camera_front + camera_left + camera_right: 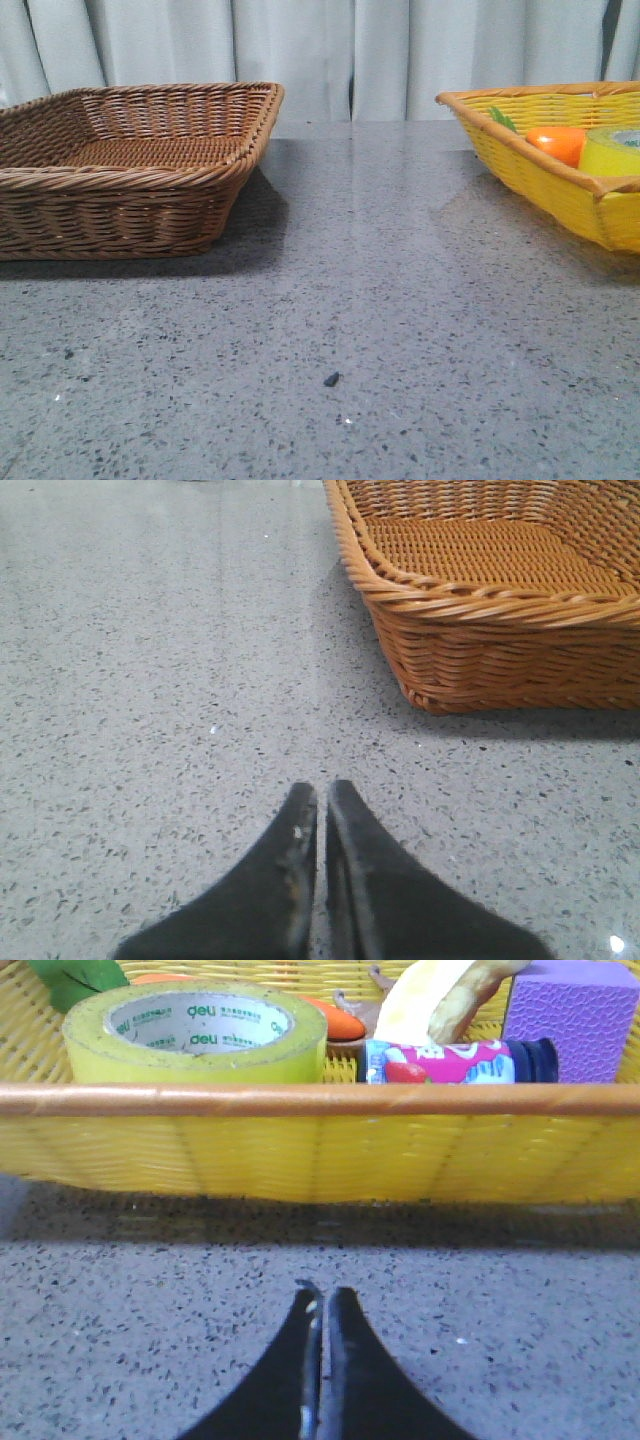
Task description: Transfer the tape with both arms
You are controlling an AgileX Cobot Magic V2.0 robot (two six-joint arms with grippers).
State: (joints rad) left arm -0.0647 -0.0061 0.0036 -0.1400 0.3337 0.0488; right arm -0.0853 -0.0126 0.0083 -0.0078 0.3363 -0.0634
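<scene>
The yellow-green tape roll [195, 1032] with a white printed core lies flat in the yellow basket [320, 1145], also showing in the front view [612, 152] at the far right. My right gripper [322, 1295] is shut and empty, over the grey table just outside the basket's near wall. My left gripper [322, 792] is shut and empty, over bare table beside the brown wicker basket [500, 640]. Neither arm shows in the front view.
The brown wicker basket [130, 170] stands empty at the left. The yellow basket [560, 185] also holds an orange carrot [560, 143], a bottle with a red and blue label [450, 1062], a banana [430, 1000] and a purple block [570, 1010]. A small dark speck [331, 379] lies on the table.
</scene>
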